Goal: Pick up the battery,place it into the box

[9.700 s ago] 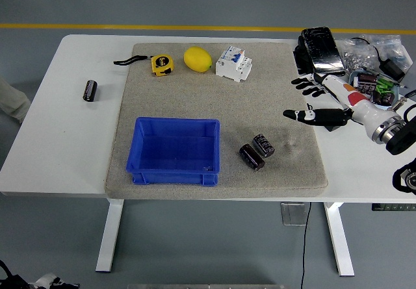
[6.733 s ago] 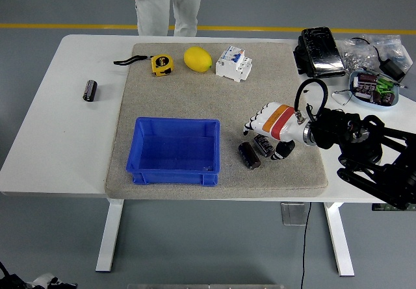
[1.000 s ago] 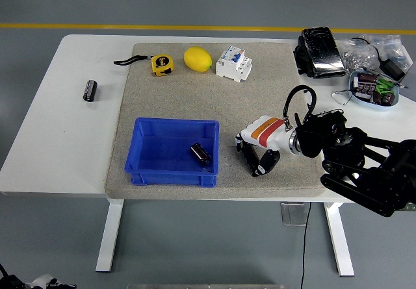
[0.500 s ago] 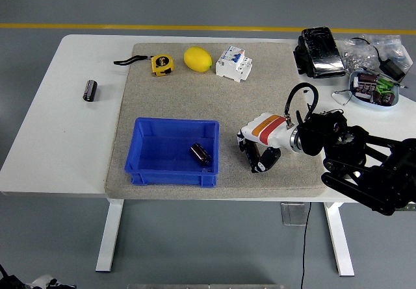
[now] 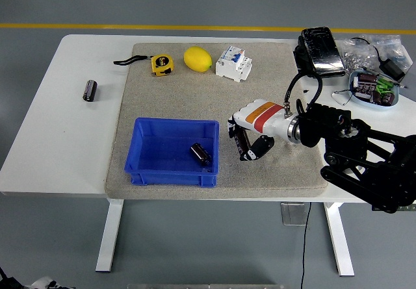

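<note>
My right hand (image 5: 244, 143) hovers just right of the blue box (image 5: 144, 147), fingers curled around a dark cylindrical battery (image 5: 246, 149) lifted off the grey mat (image 5: 286, 107). Another battery (image 5: 201, 154) lies inside the box near its right wall. A third battery (image 5: 90, 89) rests on the bare white table, far left of the mat. Only a bit of the left arm shows, at the bottom left corner.
Along the mat's far edge sit a yellow tape measure (image 5: 162, 63), a lemon (image 5: 197, 59) and a white circuit breaker (image 5: 233, 63). A black device (image 5: 320, 50), cables and a dish of small parts (image 5: 374, 87) crowd the far right of the table.
My right hand closed on the battery beside the box, lifted it off the mat and moved left toward the box. The battery inside the box was moved there from the mat.
</note>
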Motion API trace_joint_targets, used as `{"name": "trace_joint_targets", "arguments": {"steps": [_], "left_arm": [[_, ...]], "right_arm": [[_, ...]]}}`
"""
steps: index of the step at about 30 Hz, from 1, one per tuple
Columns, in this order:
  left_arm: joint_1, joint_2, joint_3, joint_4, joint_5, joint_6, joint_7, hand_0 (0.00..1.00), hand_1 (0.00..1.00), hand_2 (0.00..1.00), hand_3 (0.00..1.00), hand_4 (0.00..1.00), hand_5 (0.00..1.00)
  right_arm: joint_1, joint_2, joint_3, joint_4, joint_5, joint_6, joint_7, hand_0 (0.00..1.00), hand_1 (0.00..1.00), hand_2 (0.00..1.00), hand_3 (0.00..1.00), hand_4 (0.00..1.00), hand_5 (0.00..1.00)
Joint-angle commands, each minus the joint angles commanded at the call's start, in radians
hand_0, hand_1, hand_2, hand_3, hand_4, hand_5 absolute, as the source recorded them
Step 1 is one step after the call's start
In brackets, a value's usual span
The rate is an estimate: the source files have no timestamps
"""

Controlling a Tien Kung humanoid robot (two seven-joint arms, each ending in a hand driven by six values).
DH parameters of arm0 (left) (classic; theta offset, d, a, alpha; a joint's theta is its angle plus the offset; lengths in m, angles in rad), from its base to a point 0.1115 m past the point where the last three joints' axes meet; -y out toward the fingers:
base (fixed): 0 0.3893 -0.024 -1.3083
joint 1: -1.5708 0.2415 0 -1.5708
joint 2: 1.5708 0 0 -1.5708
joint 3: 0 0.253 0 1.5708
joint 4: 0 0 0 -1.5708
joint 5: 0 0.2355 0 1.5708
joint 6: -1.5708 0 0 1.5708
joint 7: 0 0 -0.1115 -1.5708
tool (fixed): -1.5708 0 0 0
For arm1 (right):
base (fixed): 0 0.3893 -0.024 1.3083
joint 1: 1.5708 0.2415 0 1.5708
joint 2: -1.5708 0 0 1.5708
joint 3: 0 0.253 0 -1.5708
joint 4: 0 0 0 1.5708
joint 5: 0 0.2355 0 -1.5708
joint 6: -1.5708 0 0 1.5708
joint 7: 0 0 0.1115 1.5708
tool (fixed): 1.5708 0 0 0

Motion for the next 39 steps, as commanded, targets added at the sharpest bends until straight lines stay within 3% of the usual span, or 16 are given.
{"name": "trace_joint_targets", "arguments": {"steps": [6, 14, 22, 31, 32, 37, 38, 39], "left_arm": [[0.003, 0.0, -0.004, 0.0, 0.007, -0.003, 0.002, 0.738, 0.705, 0.751, 0.616, 0.636, 0.533], [0.0, 0.0, 0.002, -0.001, 0.002, -0.004, 0.001, 0.738, 0.705, 0.75, 0.616, 0.636, 0.533], [-0.001, -0.011, -0.004, 0.0, 0.011, 0.002, 0.013, 0.738, 0.709, 0.749, 0.615, 0.636, 0.533], [-0.011, -0.005, 0.003, -0.002, 0.004, 0.003, 0.013, 0.738, 0.708, 0.75, 0.614, 0.636, 0.533], [-0.011, -0.005, 0.004, -0.002, 0.003, 0.003, 0.012, 0.738, 0.706, 0.75, 0.617, 0.637, 0.535], [-0.011, -0.004, 0.009, -0.002, -0.003, 0.005, 0.012, 0.738, 0.706, 0.75, 0.617, 0.637, 0.535], [-0.011, -0.004, 0.01, -0.002, -0.004, 0.005, 0.012, 0.738, 0.709, 0.751, 0.615, 0.635, 0.533], [-0.011, -0.003, 0.013, -0.003, -0.007, 0.005, 0.012, 0.738, 0.709, 0.751, 0.615, 0.635, 0.533]], "right_arm": [[0.006, 0.022, 0.042, 0.074, 0.014, -0.024, -0.003, 0.579, 0.538, 0.556, 0.531, 0.82, 0.142], [0.034, 0.076, -0.003, 0.116, 0.022, -0.035, 0.0, 0.597, 0.551, 0.565, 0.535, 0.814, 0.139], [0.057, 0.156, -0.044, 0.032, 0.042, -0.077, 0.003, 0.607, 0.566, 0.573, 0.536, 0.815, 0.145], [0.083, 0.193, -0.077, -0.015, 0.059, -0.087, 0.008, 0.624, 0.614, 0.622, 0.558, 0.846, 0.169], [0.084, 0.197, -0.079, -0.019, 0.062, -0.089, 0.011, 0.651, 0.645, 0.707, 0.59, 0.886, 0.187], [0.082, 0.213, -0.083, -0.041, 0.073, -0.122, 0.019, 0.651, 0.645, 0.707, 0.59, 0.886, 0.187], [0.082, 0.213, -0.083, -0.042, 0.074, -0.126, 0.019, 0.641, 0.649, 0.736, 0.678, 0.91, 0.195], [0.083, 0.213, -0.082, -0.046, 0.076, -0.132, 0.021, 0.641, 0.649, 0.736, 0.678, 0.91, 0.195]]}}
